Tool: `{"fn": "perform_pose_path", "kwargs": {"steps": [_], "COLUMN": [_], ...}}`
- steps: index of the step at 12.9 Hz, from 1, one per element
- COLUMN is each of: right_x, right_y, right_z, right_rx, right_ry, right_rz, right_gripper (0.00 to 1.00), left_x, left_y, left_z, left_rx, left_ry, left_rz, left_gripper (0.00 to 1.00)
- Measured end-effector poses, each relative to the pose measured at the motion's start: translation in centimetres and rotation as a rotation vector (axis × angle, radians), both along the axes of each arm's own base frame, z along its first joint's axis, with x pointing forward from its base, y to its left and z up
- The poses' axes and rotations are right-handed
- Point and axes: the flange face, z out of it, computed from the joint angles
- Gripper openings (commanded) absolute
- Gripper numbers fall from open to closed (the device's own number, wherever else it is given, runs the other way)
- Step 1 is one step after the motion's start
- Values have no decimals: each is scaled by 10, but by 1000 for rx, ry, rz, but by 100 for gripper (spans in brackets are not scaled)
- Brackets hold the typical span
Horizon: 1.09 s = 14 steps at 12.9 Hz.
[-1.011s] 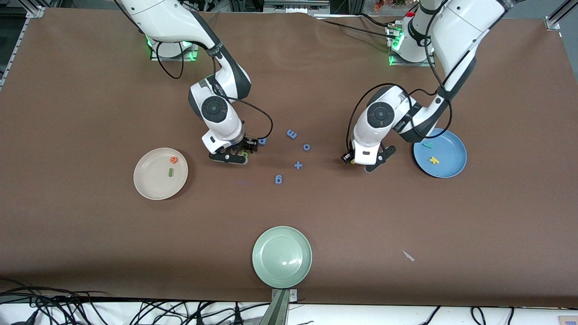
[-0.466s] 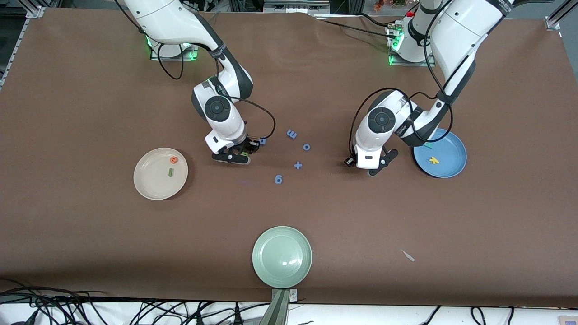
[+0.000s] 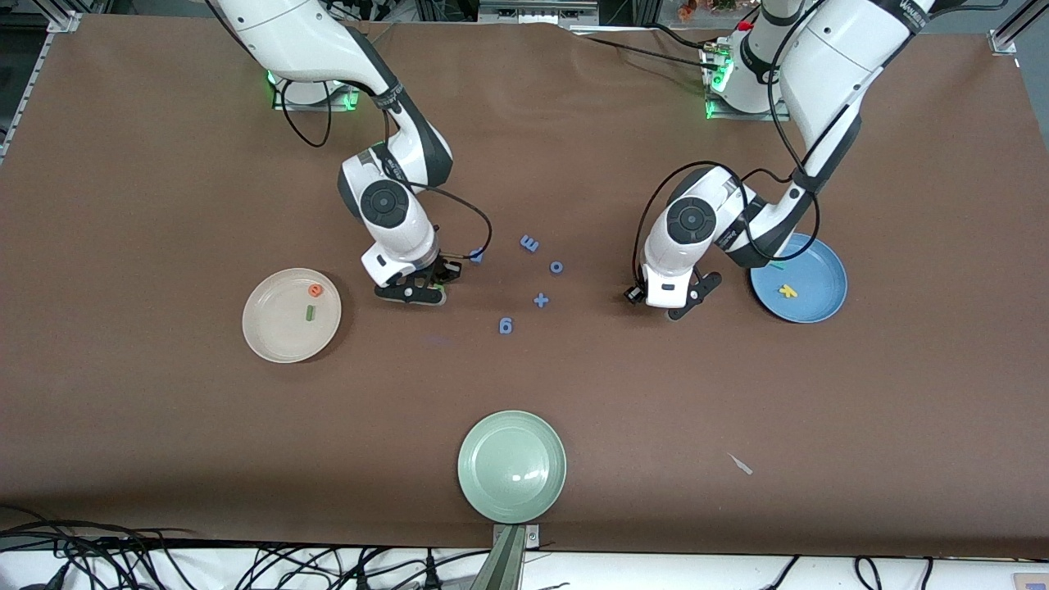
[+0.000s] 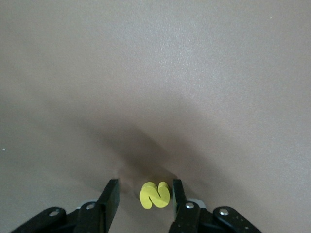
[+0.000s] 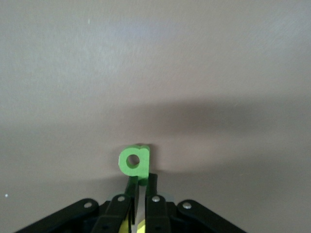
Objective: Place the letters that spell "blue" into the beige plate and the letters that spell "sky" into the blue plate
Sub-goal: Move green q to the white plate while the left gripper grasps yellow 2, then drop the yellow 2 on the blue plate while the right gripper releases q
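Right wrist view showed the green b (image 5: 134, 161) pinched by its stem between the right gripper's (image 5: 139, 190) closed jaws, above the bare brown desk (image 5: 155, 73). The left gripper (image 4: 142, 196) stood with jaws narrowly parted around the yellow s (image 4: 155, 194) — the letter touched one finger (image 4: 177, 196), the other stood apart. Front view placed the orange e (image 3: 315, 290) and green l (image 3: 310, 312) in the beige plate (image 3: 279, 344), the yellow k (image 3: 787, 290) in the blue plate (image 3: 819, 307). Blue letters (image 3: 529, 243) lay between the arms — a pale green plate (image 3: 511, 466) nearest the camera.
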Motion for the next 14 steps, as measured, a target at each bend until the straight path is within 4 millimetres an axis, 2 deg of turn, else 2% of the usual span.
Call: {"fn": "perform_pose_path", "kwargs": {"steps": [3, 5, 7, 9, 10, 12, 13, 14], "right_x": [6, 18, 39, 56, 62, 65, 63, 60], "right_y": [0, -20, -68, -127, -159, -213, -224, -224], "right_z": [10, 20, 41, 63, 69, 65, 60, 56], "right_rx": [-5, -32, -79, -107, -118, -128, -122, -115], "right_ry": [4, 16, 55, 74, 77, 87, 87, 87], "right_rz": [11, 65, 144, 215, 251, 287, 284, 282], "right_gripper": [0, 0, 0, 0, 6, 10, 29, 55], "left_x": [0, 0, -1, -1, -1, -1, 0, 4], "left_y": [0, 0, -1, -2, -3, -3, -3, -1], "left_z": [0, 0, -1, -1, -1, 0, 0, 2], "left_rx": [0, -1, -1, -1, -1, -2, -2, -2], "left_ry": [-1, 0, 2, 3, 2, 1, -1, -5], "left_rz": [0, 0, -2, -3, -4, -4, -3, 2], "left_gripper": [46, 42, 37, 34, 32, 27, 26, 26]}}
